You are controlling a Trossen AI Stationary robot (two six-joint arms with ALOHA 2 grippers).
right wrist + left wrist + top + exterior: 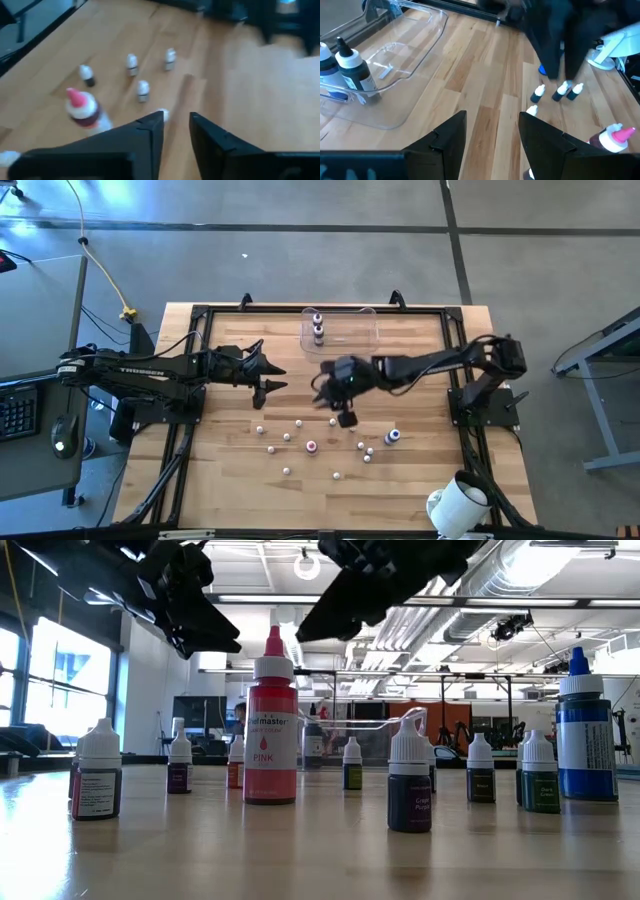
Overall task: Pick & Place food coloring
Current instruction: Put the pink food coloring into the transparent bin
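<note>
Several tiny white-capped food coloring bottles (311,446) stand upright, scattered on the near half of the table. Among them are a larger pink one (272,720) and a blue one (585,730). Two more bottles (318,328) stand inside the clear tub (360,332) at the far edge; the left wrist view shows them too (350,67). My right gripper (345,418) hangs open and empty above the far side of the scattered group, with a small bottle (162,116) just beyond its fingertips. My left gripper (272,376) hovers open over the table's left middle, holding nothing.
A big white cylinder (455,505) sits by the near right corner. A black frame rail (200,380) borders the tabletop. Bare wood lies between the tub and the scattered bottles, and at the table's right middle.
</note>
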